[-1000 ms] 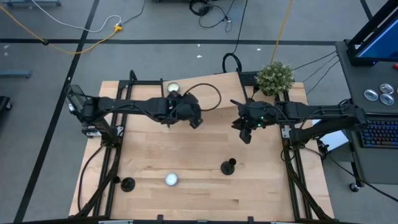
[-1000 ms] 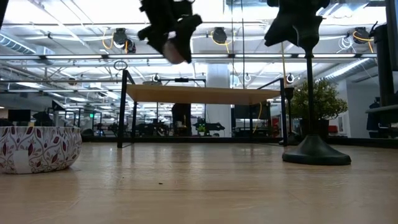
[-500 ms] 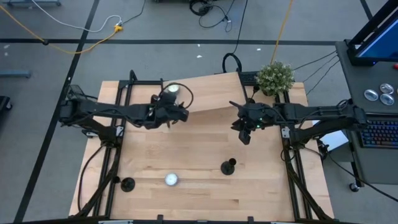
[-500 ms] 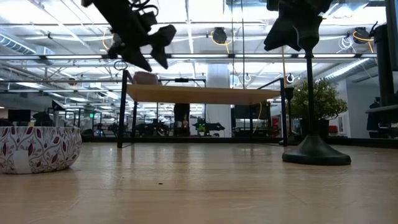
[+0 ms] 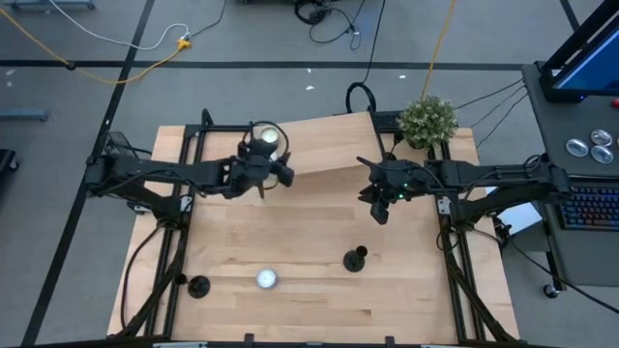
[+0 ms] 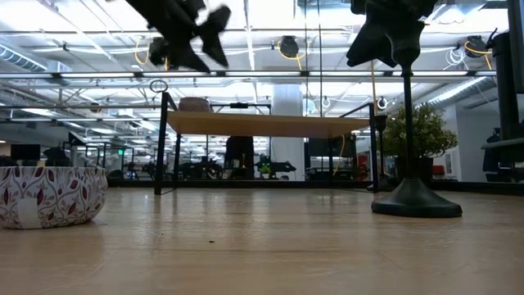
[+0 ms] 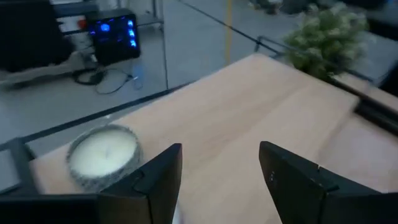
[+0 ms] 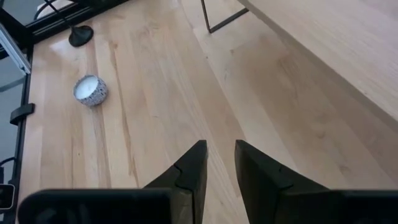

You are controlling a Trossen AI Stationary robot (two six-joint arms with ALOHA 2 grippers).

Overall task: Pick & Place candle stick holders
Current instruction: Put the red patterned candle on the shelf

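Three candle stick holders show on the wooden counter (image 5: 319, 222); the third stands at the rear right, between the raised shelf and the plant. Taking the patterned candle bowl (image 5: 267, 279) near the front edge as landmark, one candle stick holder (image 5: 356, 258) stands upright well to its right, and another candle stick holder (image 5: 198, 285) stands to its left, close to the counter's front left corner. In the low view the first one shows as a wide flat base under a thin upright stem.

Judging by that shape, each holder is rigid, probably metal and matte, light enough for one arm, and bottom-heavy, so it should stay upright if lifted straight. The stem is the place to take hold: narrow, round, standing clear of the counter. The round stem may twist or slip between flat pads, so a grip low on it, just above the base, looks safest; the flat base lies too close to the wood to get under.

The left gripper (image 7: 217, 174) hovers far behind the bowl, beside a second white candle (image 7: 104, 152) on the raised rear shelf (image 5: 329, 145), its jaws spread and empty. The right gripper (image 8: 217, 168) hangs above the counter behind the right-hand holder, jaws nearly together with a slim gap, holding nothing.
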